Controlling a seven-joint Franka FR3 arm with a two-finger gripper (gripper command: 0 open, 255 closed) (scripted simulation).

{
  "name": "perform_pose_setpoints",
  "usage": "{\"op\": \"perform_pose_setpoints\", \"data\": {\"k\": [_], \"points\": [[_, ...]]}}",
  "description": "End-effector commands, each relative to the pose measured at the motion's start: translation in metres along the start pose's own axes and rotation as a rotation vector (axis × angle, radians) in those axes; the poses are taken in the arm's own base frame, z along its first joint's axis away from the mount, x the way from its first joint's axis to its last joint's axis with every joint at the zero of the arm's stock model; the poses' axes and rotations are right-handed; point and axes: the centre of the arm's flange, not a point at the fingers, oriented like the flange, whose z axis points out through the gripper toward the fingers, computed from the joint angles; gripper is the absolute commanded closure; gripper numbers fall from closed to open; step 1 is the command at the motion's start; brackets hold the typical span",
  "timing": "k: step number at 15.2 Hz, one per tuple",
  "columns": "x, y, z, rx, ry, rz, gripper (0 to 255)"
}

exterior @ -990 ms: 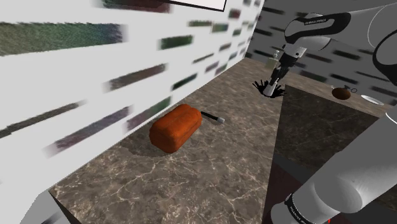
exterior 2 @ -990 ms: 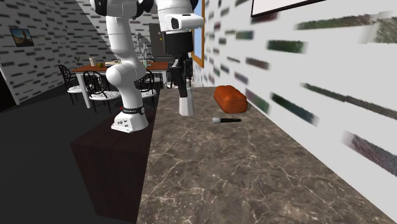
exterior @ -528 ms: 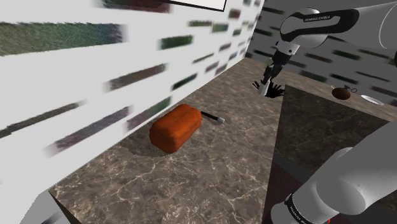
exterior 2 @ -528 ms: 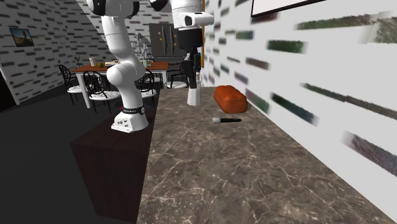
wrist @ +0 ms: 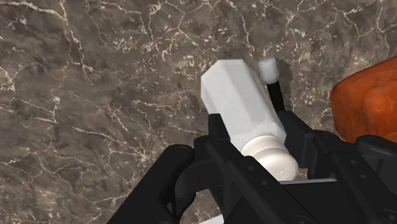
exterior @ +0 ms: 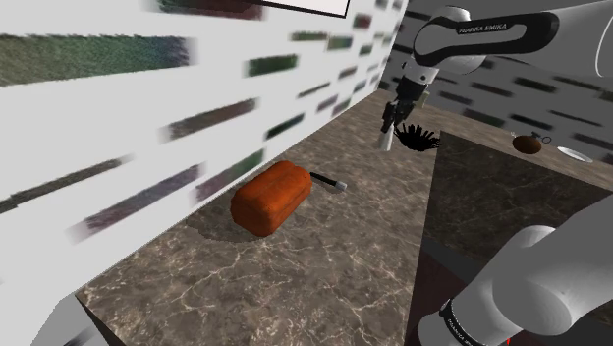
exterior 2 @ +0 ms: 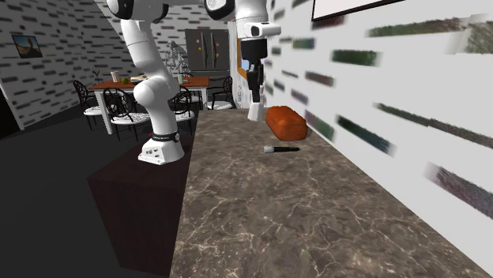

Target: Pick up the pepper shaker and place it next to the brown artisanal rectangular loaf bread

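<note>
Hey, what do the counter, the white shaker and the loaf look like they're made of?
The counter looks like brown stone, probably marble, going by the pale veins running through it. The shaker is drawn plain matte white with faceted sides, so its material stays open. The loaf has a matte orange-brown crust and rounded corners, reading as baked bread.

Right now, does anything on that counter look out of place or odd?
Nothing spilled or broken. One stray: a black-handled, white-tipped utensil lying flat on the counter beside the loaf. The white shaker is clasped in the jaws.
</note>
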Motion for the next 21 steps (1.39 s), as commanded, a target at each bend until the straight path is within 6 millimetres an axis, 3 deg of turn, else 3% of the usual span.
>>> {"op": "perform_pose_setpoints", "data": {"k": [1,14,21], "points": [[0.005,-0.024,0.000,-0.001,0.000,0.002,255],[0.043,-0.198,0.010,-0.001,0.000,0.002,255],[0.040,-0.196,0.047,-0.001,0.000,0.002,255]]}}
